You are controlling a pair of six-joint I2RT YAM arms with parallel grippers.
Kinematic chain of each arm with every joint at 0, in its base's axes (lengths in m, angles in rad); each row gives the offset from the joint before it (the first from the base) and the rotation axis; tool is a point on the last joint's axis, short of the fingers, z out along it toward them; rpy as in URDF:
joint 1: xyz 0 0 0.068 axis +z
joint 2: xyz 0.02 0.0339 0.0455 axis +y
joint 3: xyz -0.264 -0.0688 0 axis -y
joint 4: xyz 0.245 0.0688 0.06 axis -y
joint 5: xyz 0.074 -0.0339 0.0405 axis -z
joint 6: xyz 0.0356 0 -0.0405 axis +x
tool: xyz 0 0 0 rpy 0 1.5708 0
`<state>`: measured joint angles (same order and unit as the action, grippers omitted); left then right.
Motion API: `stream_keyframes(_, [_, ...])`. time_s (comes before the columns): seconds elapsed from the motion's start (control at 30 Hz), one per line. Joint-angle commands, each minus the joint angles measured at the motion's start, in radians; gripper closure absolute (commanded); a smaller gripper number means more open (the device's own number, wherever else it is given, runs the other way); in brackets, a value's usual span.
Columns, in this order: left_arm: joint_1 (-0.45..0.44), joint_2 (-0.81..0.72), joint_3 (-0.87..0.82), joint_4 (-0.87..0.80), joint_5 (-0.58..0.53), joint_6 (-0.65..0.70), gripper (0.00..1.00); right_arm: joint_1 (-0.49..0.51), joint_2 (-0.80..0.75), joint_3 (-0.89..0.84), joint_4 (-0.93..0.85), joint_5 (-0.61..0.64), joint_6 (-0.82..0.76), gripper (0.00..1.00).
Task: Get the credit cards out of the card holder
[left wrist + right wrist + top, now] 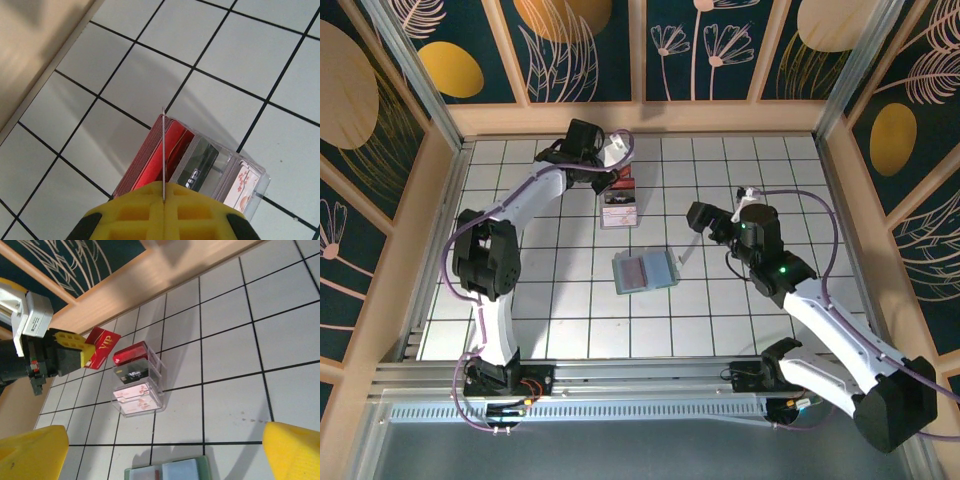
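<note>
Top external, table [800,170]: white tiles with dark grout inside a wooden wall [640,118]. The left arm reaches to the far middle and the right arm comes in from the near right.
card holder [645,270]: lies open and flat near the table's middle, apart from both grippers. A purplish panel shows on its left leaf, too small to tell whether it is a card. The bottom edge of the right wrist view cuts it off.
clear tray [140,390]: stands beyond the card holder, holding a red stack, a dark card and a pink-white one. In the left wrist view its near part is hidden behind yellow fingers [125,215].
right gripper [165,442]: jaws spread wide with nothing between them, over tiles just beside the card holder.
left gripper [163,197]: jaws pinched on the red VIP card [102,349], just over the tray's red end.
card edge: in the left wrist view the card is a thin line, its face unreadable.
</note>
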<state>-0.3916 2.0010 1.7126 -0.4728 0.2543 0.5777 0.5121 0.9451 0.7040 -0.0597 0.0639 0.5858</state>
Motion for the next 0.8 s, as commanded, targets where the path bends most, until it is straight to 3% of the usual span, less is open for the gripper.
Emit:
stream_keyframes(0.0, [0.013, 0.037, 0.058, -0.069, 0.014, 0.079, 1.00, -0.010, -0.008, 0.043, -0.026, 0.057, 0.023, 0.01])
stream_keyframes(0.77, [0.030, 0.183, 0.200, -0.162, 0.003, 0.181, 1.00, -0.023, -0.020, 0.043, -0.064, 0.069, 0.045, 0.01])
